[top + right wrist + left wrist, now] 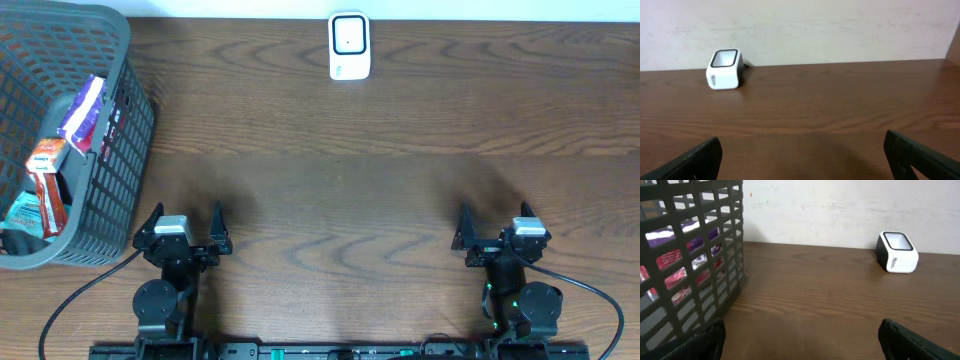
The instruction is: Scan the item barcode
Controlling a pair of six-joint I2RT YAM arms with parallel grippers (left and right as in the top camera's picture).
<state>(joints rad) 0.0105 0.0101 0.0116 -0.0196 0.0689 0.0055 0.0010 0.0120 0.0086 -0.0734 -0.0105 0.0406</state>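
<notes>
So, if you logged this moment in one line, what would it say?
left hand: open, empty | right hand: open, empty | packets: in basket | scanner: far side, untouched

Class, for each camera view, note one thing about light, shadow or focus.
Overhead: even light, soft shadows on the table ahead of the left gripper and right gripper. Left wrist: packets glint through the basket; fingers dark, soft. Right wrist: scanner sharp.
</notes>
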